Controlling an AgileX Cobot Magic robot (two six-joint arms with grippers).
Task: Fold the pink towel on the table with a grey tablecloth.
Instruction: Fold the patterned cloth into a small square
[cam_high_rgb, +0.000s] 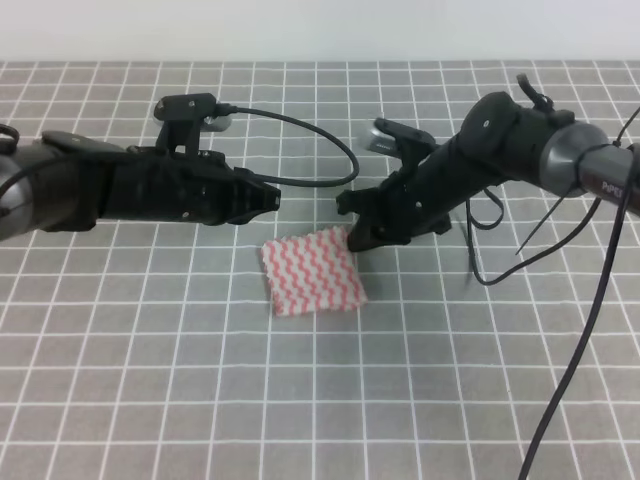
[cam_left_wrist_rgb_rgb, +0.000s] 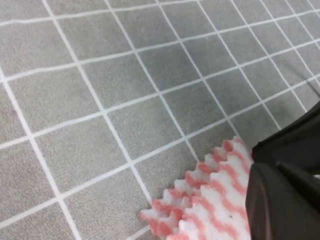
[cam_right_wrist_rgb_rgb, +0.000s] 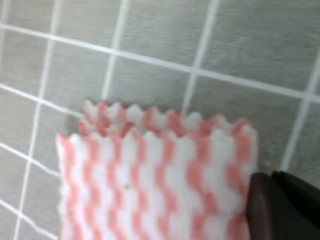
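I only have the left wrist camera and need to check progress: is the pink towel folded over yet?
Observer: The right wrist view shows two zigzag edges stacked at the far side of the pink towel, so it looks doubled.
Operator: Where's the right end effector?
Observer: In the high view, the right end effector is at the towel's far right corner; grip unclear.
Operator: And the left?
Observer: The left end effector hangs above the grey tablecloth, apart from the towel's far left corner.
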